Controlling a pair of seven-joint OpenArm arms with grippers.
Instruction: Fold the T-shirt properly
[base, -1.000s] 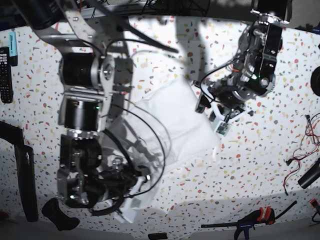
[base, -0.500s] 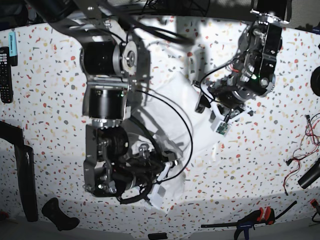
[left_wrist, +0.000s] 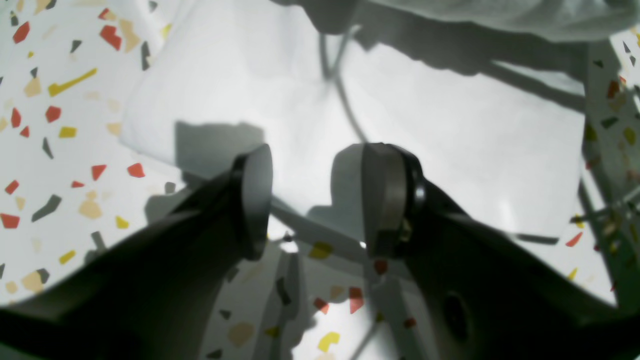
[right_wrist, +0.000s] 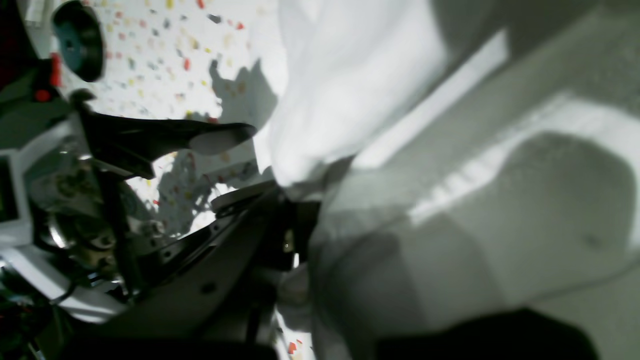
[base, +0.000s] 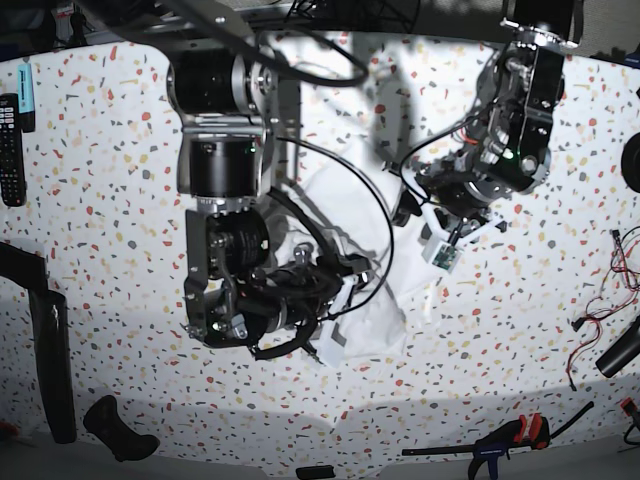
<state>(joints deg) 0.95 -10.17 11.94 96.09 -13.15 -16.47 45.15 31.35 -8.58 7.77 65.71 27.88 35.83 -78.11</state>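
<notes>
White T-shirt (base: 350, 215), part-folded, on speckled table (base: 100, 200).
Right gripper (right_wrist: 292, 227) clamped on T-shirt fabric; left gripper (left_wrist: 310, 200) parted, holding nothing.

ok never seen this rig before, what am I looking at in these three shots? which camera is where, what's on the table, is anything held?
It is a two-armed robot folding a white T-shirt on a speckled table. One camera looks down from above; the other two ride on the wrists. The right gripper, on the overhead view's left, is shut on the T-shirt, with cloth bunched against it in its wrist view. The left gripper hangs open above the shirt's edge, holding nothing. A remote and a clamp lie at the table's edges.
</notes>
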